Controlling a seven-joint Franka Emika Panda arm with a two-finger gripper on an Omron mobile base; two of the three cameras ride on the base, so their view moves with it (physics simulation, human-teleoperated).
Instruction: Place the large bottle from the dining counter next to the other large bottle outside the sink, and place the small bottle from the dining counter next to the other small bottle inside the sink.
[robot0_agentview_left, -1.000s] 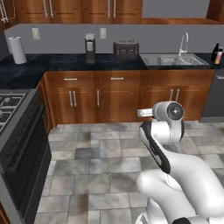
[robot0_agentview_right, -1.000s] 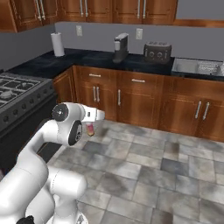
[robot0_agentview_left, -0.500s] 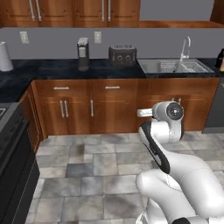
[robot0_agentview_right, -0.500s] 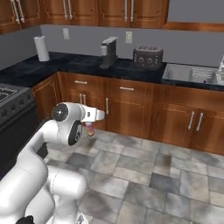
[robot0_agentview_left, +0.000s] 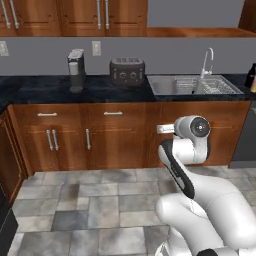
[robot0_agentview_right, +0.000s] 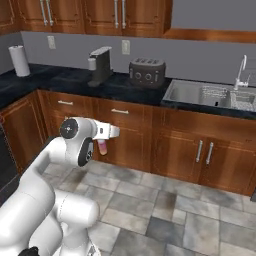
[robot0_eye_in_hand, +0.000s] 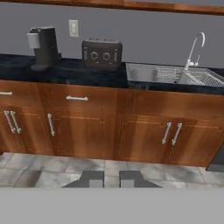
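Observation:
My gripper (robot0_eye_in_hand: 111, 178) is shut and points level at the brown cabinet fronts, well short of the counter. In the right base view a small pinkish bottle (robot0_agentview_right: 102, 147) hangs under the hand (robot0_agentview_right: 111, 131), apparently held between the fingers; the grip itself is hidden. The steel sink (robot0_agentview_left: 192, 85) (robot0_agentview_right: 210, 95) (robot0_eye_in_hand: 168, 73) lies ahead to the right with its faucet (robot0_agentview_left: 207, 61) behind it. I can see a wire rack inside its basin. A dark bottle (robot0_agentview_left: 251, 76), cut by the frame edge, stands on the counter right of the sink.
A toaster (robot0_agentview_left: 127, 71) and a coffee machine (robot0_agentview_left: 76, 64) stand on the dark counter (robot0_agentview_left: 45, 89) left of the sink. A paper towel roll (robot0_agentview_right: 19, 60) is at the far left. Tiled floor (robot0_agentview_left: 90, 200) lies between me and the cabinets.
The whole scene has slid left in both base views as the base drove right; the stove has mostly left the picture and the sink is nearer. The arm keeps its pose with the gripper shut.

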